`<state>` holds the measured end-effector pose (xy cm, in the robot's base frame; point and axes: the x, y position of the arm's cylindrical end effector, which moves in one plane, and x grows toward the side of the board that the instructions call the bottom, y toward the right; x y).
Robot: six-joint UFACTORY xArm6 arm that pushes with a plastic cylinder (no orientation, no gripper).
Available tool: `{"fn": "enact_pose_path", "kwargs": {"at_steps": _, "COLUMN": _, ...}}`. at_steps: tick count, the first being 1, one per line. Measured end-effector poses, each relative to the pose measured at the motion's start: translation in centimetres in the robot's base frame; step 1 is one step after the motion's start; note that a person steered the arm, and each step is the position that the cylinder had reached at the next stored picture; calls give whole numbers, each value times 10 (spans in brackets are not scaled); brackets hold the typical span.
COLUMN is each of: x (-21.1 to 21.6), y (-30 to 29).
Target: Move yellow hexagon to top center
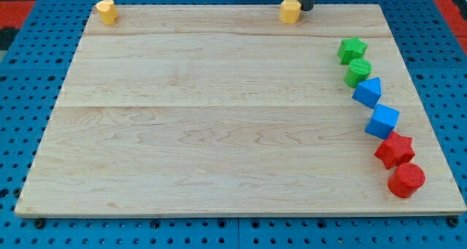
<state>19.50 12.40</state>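
Observation:
A yellow hexagon-like block (290, 10) sits at the view's top edge of the wooden board (219, 132), a little right of the centre. My dark rod comes down from the view's top, and my tip (307, 9) is right beside this block's right side, touching it or nearly so. A second yellow block (106, 11) sits at the board's top left corner; its exact shape is unclear.
A curved line of blocks runs down the board's right side: green star (352, 50), green cylinder (358, 71), blue wedge-like block (368, 92), blue cube (381, 120), red star (395, 149), red cylinder (406, 179). A blue pegboard surrounds the board.

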Motion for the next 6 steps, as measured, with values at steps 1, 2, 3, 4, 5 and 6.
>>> {"fn": "enact_pose_path", "kwargs": {"at_steps": 1, "x": 0, "y": -14}}
{"fn": "enact_pose_path", "kwargs": {"at_steps": 2, "x": 0, "y": 21}}
{"fn": "enact_pose_path", "kwargs": {"at_steps": 3, "x": 1, "y": 4}}
{"fn": "enact_pose_path", "kwargs": {"at_steps": 4, "x": 17, "y": -21}}
{"fn": "enact_pose_path", "kwargs": {"at_steps": 5, "x": 33, "y": -46}}
{"fn": "enact_pose_path", "kwargs": {"at_steps": 6, "x": 49, "y": -83}}
